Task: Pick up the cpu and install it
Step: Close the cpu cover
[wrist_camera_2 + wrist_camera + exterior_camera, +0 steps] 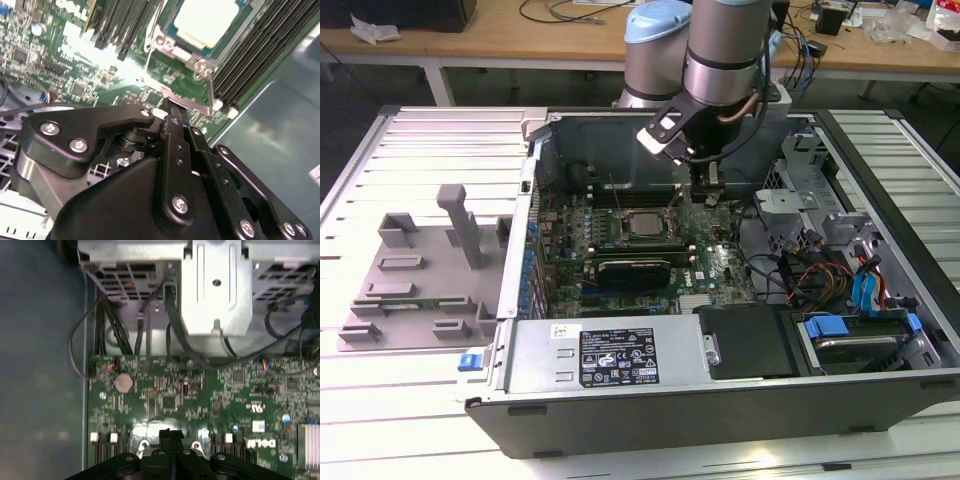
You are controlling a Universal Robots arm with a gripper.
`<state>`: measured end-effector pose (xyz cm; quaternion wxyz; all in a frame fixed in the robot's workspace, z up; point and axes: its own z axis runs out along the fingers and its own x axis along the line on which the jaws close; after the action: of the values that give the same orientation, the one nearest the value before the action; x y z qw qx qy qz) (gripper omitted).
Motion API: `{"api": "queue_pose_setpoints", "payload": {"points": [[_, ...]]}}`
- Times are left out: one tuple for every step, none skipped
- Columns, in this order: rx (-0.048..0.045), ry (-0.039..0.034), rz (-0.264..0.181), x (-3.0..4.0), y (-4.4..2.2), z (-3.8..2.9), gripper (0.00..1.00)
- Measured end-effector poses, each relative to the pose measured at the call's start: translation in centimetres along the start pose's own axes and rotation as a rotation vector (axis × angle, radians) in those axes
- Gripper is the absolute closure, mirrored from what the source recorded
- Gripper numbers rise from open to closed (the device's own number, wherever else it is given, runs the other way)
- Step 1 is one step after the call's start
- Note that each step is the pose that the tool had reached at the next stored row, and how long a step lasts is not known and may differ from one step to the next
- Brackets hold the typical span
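1. The slatted counter [420, 150] carries the open computer case [620, 400], laid on its side so the board faces up towards the arm.

2. The grey fixture tray [410, 300] lies well apart from the claw, outside the case wall. Some of its recesses look vacant, which fits a chip already taken from it.

3. The motherboard [165, 390] lies directly below the claw. The arm reaches down into the case above it.

4. The claw [170, 433] is closed to a narrow state. In the first wrist view the two fingertips meet, with nothing visible between them. The claw is judged to be empty.

5. The socket's metal frame [187, 102] is just beside the claw tip in the second wrist view. Whether the two touch cannot be determined.

6. The cpu [205, 20] is near the claw, just beyond the frame edge. It lies flat in the socket with its silver top up, and its rim appears square to the surround. The seating step is judged complete. Whether the retaining latch is locked cannot be determined.
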<state>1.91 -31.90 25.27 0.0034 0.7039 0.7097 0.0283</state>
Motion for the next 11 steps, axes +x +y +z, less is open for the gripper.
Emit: {"api": "queue_pose_setpoints", "payload": {"points": [[-0.0008, 0.0018, 0.000, 0.02, -0.71, -0.03, 0.89], [-0.0014, 0.0033, 0.000, 0.05, -1.24, -0.05, 0.89], [-0.0028, 0.0057, 0.001, 0.08, -2.47, -0.11, 0.89], [-0.0032, 0.0067, 0.001, 0.09, -2.94, -0.14, 0.89], [-0.0041, 0.0081, 0.001, 0.10, -3.54, -0.15, 0.89], [-0.0040, 0.0082, 0.001, 0.10, -3.57, -0.16, 0.89], [-0.0040, 0.0082, 0.001, 0.10, -3.57, -0.15, 0.89], [-0.0040, 0.0082, 0.001, 0.10, -3.57, -0.16, 0.89], [-0.0036, 0.0082, 0.001, 0.10, -3.57, -0.16, 0.89], [0.0125, 0.0083, 0.001, 0.09, -3.56, -0.13, 0.89], [0.0280, 0.0084, 0.002, 0.09, -3.54, -0.11, 0.89]]}}
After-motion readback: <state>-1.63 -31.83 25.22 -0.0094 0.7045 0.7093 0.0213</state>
